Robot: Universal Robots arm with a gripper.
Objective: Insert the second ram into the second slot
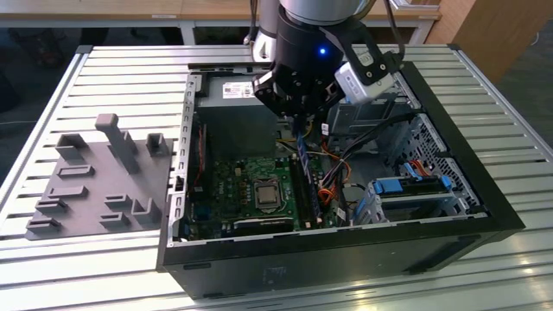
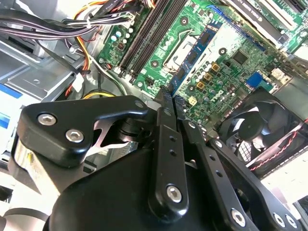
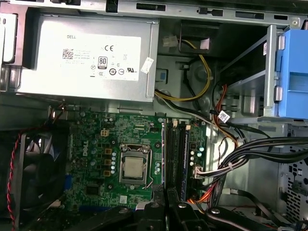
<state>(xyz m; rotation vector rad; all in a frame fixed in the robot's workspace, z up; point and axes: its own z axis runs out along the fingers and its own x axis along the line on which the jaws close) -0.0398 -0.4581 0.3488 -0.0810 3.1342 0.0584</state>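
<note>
My gripper (image 1: 296,120) hangs inside the open computer case (image 1: 484,214), shut on the second ram (image 1: 301,148), a thin dark-blue stick pointing down at the motherboard (image 1: 250,188). In the second wrist view the ram (image 2: 195,57) juts out from between the closed fingertips of the gripper (image 2: 169,96), above the board. The memory slots (image 3: 174,154) run beside the processor socket (image 3: 132,166), just beyond the gripper (image 3: 166,192). A blue strip (image 3: 184,159) lies along the slot nearest the cables. The ram's lower end is above the slots (image 1: 304,191); I cannot tell whether it touches them.
A grey power supply (image 3: 91,57) fills the case's far end and a black fan (image 3: 33,168) sits by the board. Cable bundles (image 3: 250,154) and a blue drive bay (image 1: 415,184) crowd the exterior view's right. A grey fixture plate (image 1: 100,181) lies on the slatted table outside.
</note>
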